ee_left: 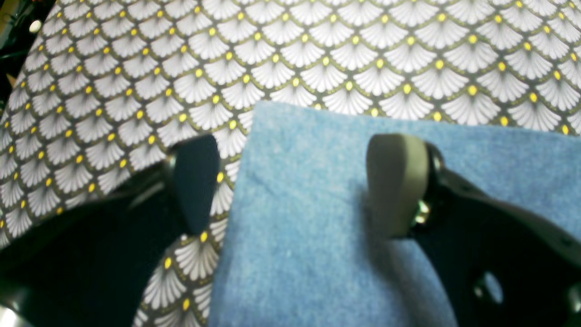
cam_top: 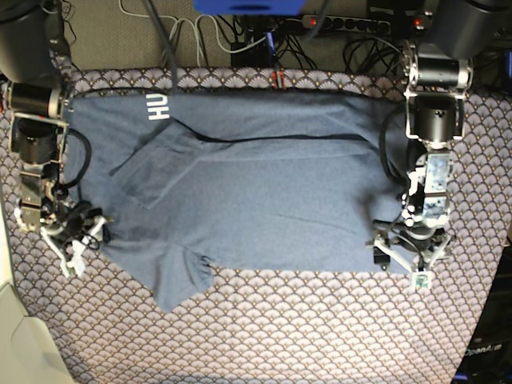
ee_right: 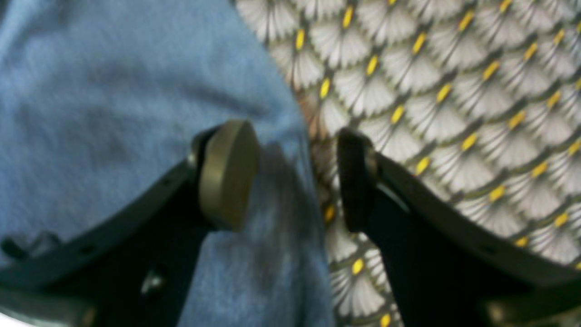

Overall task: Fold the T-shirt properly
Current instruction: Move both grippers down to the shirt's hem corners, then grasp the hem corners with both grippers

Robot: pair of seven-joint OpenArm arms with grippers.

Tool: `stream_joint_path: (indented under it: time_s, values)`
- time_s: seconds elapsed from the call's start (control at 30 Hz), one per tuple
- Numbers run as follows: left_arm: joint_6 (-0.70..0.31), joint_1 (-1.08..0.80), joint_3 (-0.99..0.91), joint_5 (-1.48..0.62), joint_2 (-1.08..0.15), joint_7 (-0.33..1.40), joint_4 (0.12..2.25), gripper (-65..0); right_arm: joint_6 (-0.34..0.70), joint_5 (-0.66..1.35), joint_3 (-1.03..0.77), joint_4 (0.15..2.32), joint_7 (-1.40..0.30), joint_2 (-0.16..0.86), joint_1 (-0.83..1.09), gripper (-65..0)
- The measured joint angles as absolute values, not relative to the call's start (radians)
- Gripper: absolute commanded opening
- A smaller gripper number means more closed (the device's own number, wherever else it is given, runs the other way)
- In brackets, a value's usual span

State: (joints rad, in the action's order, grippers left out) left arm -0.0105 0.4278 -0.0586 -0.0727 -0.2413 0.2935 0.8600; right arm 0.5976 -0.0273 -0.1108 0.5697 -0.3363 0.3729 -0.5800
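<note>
The slate-blue T-shirt (cam_top: 264,200) lies spread across the table with its far part folded over, and white lettering (cam_top: 158,106) shows at the back left. My left gripper (cam_top: 408,262) stands open at the shirt's front right corner. In the left wrist view, that gripper (ee_left: 295,181) straddles the edge of the T-shirt (ee_left: 340,236), the beige pad (ee_left: 397,181) over cloth and the dark pad (ee_left: 195,181) over the table covering. My right gripper (cam_top: 80,238) stands open at the shirt's left edge. In the right wrist view, that gripper (ee_right: 290,177) likewise straddles the edge of the T-shirt (ee_right: 113,91).
The grey fan-patterned table covering (cam_top: 280,328) reaches beyond the shirt on all sides. Cables and a power strip (cam_top: 344,22) run behind the table's far edge. A white object (cam_top: 20,344) sits at the front left corner.
</note>
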Motion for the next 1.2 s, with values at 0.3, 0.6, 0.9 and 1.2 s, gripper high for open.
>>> stream_joint_path:
  time_s: [0.3,0.6,0.9,1.2]
  values:
    - [-0.01,0.434,-0.064,-0.072,-0.241,0.287,0.794,-15.1,0.58,-0.021,-0.111,0.575,-0.316,0.347,-0.566,-58.7]
    - [-0.007,0.486,-0.064,-0.072,-0.244,0.176,0.709,-15.1,0.58,-0.02,-0.101,0.576,-0.313,0.34,-0.567,-65.0]
    - [-0.004,0.528,-0.065,-0.08,-0.243,0.083,0.531,-15.1,0.58,-0.018,-0.099,0.576,-0.313,0.342,-0.566,-65.0]
    - [-0.004,0.532,-0.068,-0.088,-0.239,0.025,0.476,-15.4,0.583,-0.018,-0.097,0.576,-0.313,0.347,-0.565,-65.0]
